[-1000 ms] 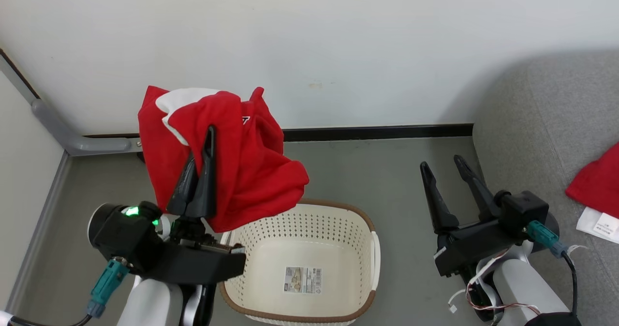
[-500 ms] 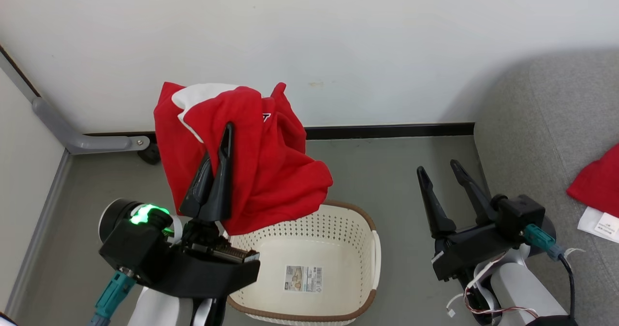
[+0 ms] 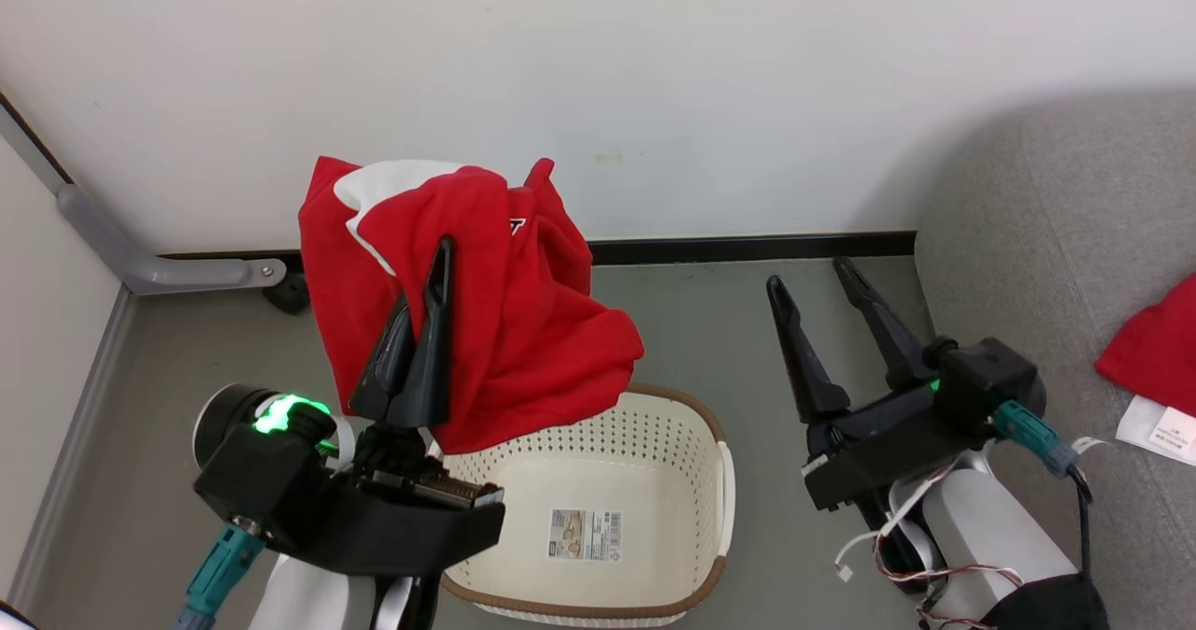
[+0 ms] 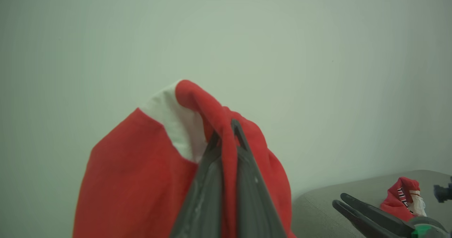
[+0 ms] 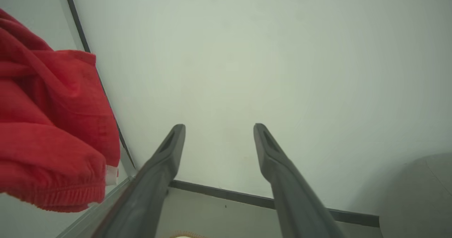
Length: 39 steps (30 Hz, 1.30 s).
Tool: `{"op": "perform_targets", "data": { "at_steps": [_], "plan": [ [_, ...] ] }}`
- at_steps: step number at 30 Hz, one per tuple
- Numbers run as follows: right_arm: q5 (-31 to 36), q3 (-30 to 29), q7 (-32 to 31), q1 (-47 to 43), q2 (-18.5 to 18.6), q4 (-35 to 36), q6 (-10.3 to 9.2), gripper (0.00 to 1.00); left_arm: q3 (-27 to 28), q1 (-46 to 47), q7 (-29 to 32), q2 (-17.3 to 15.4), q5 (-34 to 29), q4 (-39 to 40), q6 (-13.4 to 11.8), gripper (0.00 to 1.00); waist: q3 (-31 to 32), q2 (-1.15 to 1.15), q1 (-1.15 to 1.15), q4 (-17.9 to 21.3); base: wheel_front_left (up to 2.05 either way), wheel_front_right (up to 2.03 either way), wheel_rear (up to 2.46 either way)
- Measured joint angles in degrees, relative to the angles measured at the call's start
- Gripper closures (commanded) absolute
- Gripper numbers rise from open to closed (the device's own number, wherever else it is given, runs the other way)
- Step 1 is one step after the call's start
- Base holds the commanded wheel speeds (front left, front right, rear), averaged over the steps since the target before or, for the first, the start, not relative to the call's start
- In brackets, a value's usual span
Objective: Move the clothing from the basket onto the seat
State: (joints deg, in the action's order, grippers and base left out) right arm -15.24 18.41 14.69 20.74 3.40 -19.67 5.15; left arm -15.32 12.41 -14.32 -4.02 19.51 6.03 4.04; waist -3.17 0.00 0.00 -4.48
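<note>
Grey floor [image 3: 729,331] meets a plain white wall [image 3: 654,97] at a black skirting, and the grey sofa [image 3: 1046,237] stands to my right. Over the last second my left gripper [image 3: 428,270], clamped on the red shorts [image 3: 523,350], has edged rightward and stopped. The shorts now hang above the left rim of the basket [image 3: 696,412], clear of it. My right gripper [image 3: 807,272], fingers spread and empty, has advanced toward the wall. The basket holds only its label, and the red jersey [image 3: 1154,345] already lies on the sofa. Remaining steps, as I judge them: carry the shorts across and release them.
</note>
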Motion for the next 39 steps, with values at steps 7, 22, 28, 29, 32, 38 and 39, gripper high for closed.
{"op": "perform_targets", "data": {
  "at_steps": [7,22,28,29,32,38,39],
  "plan": [
    [-1.8,6.6,0.0,2.2,0.0,4.2,0.99,0.0,-0.3,0.0,0.0,0.1,0.0,-0.3,0.0,1.0,0.0,0.0,0.0,-0.2,0.0,0.0,0.0],
    [-6.8,19.5,0.0,5.3,0.3,6.3,1.92,0.0,-2.0,0.2,0.0,0.4,-0.3,-0.8,0.1,1.0,-0.3,0.0,0.0,-1.0,0.0,0.0,0.0],
    [-10.6,28.1,0.0,10.1,1.4,5.4,1.93,0.0,-2.7,0.3,0.0,0.4,-0.5,-0.4,0.6,1.0,-0.7,0.0,0.0,-1.4,0.0,0.0,0.0],
    [-11.2,28.8,0.0,10.8,1.8,5.0,1.93,0.0,-3.0,0.3,0.0,0.4,-0.5,-0.3,0.6,1.0,-0.7,0.0,0.0,-1.5,0.0,0.0,0.0],
    [-12.7,30.2,0.0,12.8,2.9,3.9,1.93,0.0,-3.6,0.5,0.0,0.5,-0.5,-0.3,0.6,1.0,-1.0,0.0,0.0,-1.8,0.0,0.0,0.0],
    [-14.8,31.2,0.0,14.9,3.4,1.8,1.93,0.0,-3.8,1.2,0.0,0.5,-0.5,-0.3,0.6,1.0,-1.4,0.0,0.0,-2.4,0.0,0.0,0.0],
    [-15.1,31.3,0.0,15.1,3.6,1.4,1.93,0.0,-3.8,1.2,0.0,0.5,-0.5,-0.3,0.6,1.0,-1.5,0.0,0.0,-2.4,0.0,0.0,0.0]
  ]
}}
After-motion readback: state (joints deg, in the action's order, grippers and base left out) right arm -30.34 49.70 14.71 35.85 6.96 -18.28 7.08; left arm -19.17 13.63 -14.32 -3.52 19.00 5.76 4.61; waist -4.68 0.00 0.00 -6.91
